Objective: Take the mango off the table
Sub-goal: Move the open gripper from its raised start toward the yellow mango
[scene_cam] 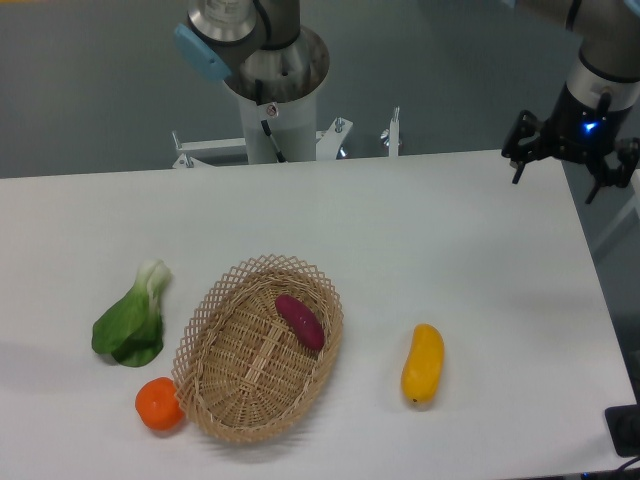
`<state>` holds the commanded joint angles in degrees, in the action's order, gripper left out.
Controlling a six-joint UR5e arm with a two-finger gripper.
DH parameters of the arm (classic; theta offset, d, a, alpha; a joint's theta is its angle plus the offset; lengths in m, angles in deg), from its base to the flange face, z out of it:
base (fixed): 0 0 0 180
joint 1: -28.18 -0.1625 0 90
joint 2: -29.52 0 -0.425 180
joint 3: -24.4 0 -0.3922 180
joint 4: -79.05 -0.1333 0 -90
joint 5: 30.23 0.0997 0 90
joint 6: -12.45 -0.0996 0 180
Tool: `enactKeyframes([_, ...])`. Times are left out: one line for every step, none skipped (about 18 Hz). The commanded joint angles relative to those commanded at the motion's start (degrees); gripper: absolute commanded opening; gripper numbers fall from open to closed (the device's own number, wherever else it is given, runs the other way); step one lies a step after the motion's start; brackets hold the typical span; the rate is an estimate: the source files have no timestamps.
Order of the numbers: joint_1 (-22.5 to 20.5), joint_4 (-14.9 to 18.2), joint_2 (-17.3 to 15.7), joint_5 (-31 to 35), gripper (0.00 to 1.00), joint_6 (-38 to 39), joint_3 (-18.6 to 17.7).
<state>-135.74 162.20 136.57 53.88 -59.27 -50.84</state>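
1. Nearest the camera, one round orange fruit (160, 404) with a finely dimpled skin lies on the table (430, 230), touching the lower left rim of the basket.
2. One oval wicker basket (225, 395), woven of pale straw with an open lattice rim, sits left of centre, its long axis running diagonally.
3. One purple sweet potato (300, 321), short and tapered, rests inside the basket toward its upper right side.
4. One mango (423, 364), smooth, elongated, yellow-orange and slightly curved, lies on bare tabletop to the right of the basket, apart from it and standing nearly upright in the view.
5. One leafy green vegetable (134, 316), with a pale stalk end and dark green leaves, lies left of the basket, just above the orange fruit.
6. Gripper (567, 161): black, two-fingered, hanging at the far right corner of the table, well apart from the mango. It holds and touches nothing. Its fingers (519, 160) appear spread, with a visible gap between the two sides. A small blue light shows on the wrist above it.
7. Table: one flat, white, matte rectangular top; the arm's white pedestal (272, 100) stands behind its far edge.
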Motion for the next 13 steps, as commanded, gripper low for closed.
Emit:
enactKeyframes([0.0,-0.09,0.0,0.0,1.0,-0.09,-0.52])
enactKeyframes([0.0,-0.61,-0.09,0.09,1.0,-0.09,-1.05])
enactKeyframes([0.0,-0.96,-0.18,0.17,1.0,-0.09,-1.23])
enactKeyframes([0.0,-1.05,-0.18,0.0,1.0,-0.09,-1.23])
enactKeyframes([0.09,-1.23,-0.18,0.0,1.0,0.0,-1.32])
enactKeyframes([0.35,-2.01,-0.09,0.09,1.0,0.09,-1.58])
enactKeyframes([0.61,-3.24,0.0,0.0,1.0,0.09,-1.84])
enactKeyframes([1.31,-4.3,0.09,0.0,1.0,0.35,-2.19])
enactKeyframes([1.67,-5.18,0.17,-0.09,1.0,0.87,-2.81])
enactKeyframes([1.84,-6.75,0.17,-0.09,1.0,1.4,-3.68])
enactKeyframes([2.11,-8.68,0.17,-0.09,1.0,1.84,-4.74])
enactKeyframes([2.89,-10.62,0.17,-0.17,1.0,2.45,-5.96])
enactKeyframes([3.51,-12.29,0.17,-0.35,1.0,3.51,-7.19])
